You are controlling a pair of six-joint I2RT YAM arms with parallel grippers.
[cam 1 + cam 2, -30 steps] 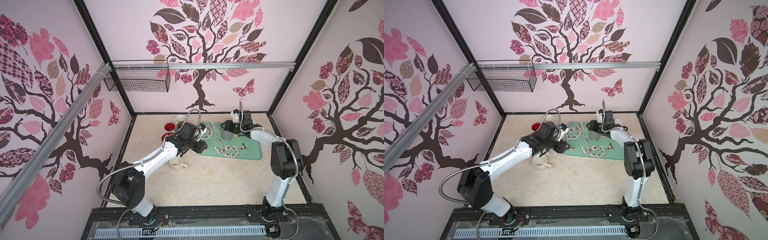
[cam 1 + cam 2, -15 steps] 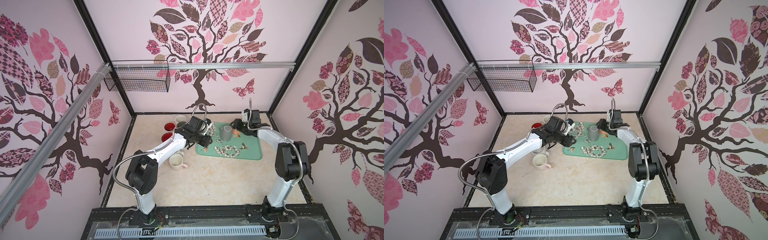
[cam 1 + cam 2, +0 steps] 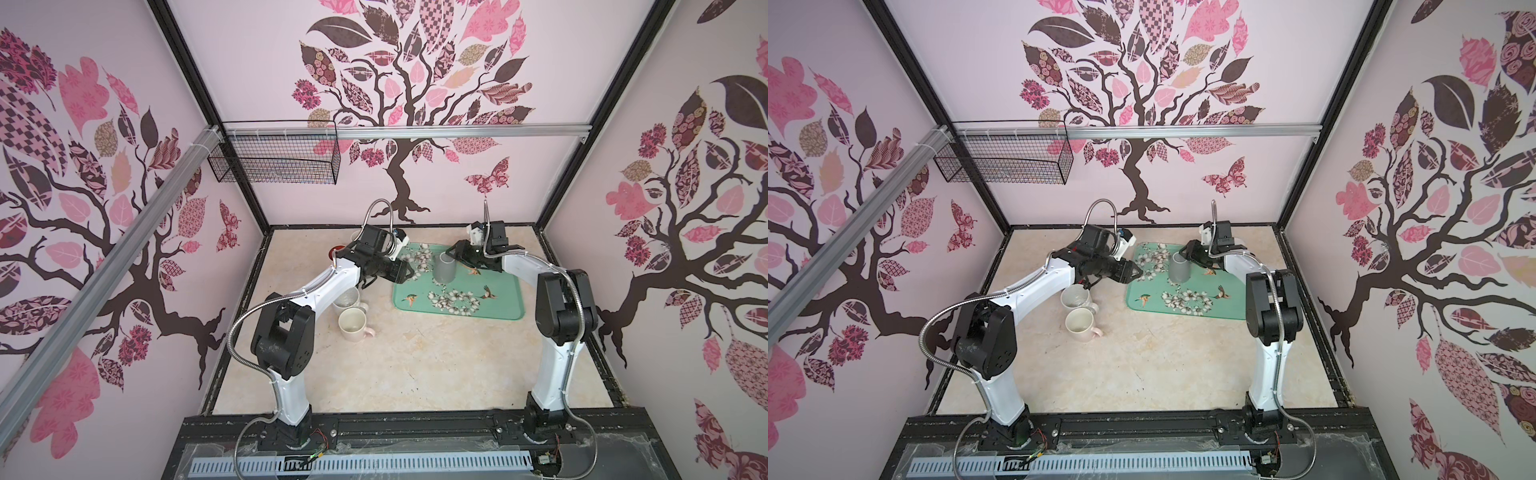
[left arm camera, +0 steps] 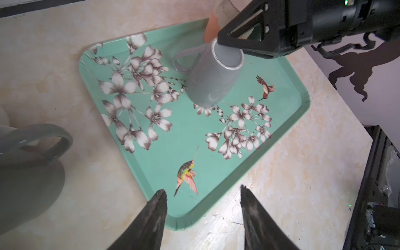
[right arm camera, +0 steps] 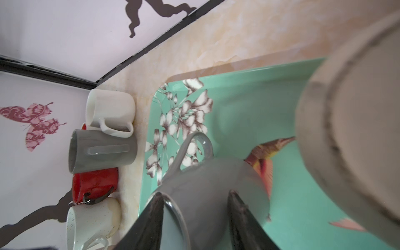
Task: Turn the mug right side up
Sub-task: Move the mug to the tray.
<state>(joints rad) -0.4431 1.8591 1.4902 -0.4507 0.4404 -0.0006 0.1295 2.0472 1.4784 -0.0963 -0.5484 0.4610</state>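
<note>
1. Looking at the grey mug with the curved handle (image 3: 444, 269), we see it standing upside down on the green tray with flowers and birds (image 3: 503, 300). Its bottom faces up.
2. Our right gripper (image 5: 195, 193) has one black finger on each side of the mug's top end. We cannot tell if it is squeezing.
3. Our left gripper (image 4: 202, 189) is spread apart with nothing in it, by the edge of the tray.
4. We think the turn has not begun. To do it well, we should squeeze firmly, lift the mug off the tray, roll it over slowly and set it down softly.
5. We should mind the handle, and the big pale round thing (image 5: 357, 129) close beside the mug.
6. The tray lies on a smooth beige table (image 3: 415, 365). A cream mug with a pink handle (image 3: 352, 327) stands off the tray.
7. Pink walls with tree pictures (image 3: 415, 83) stand all around us. A black wire basket (image 3: 274, 160) hangs high up.
</note>
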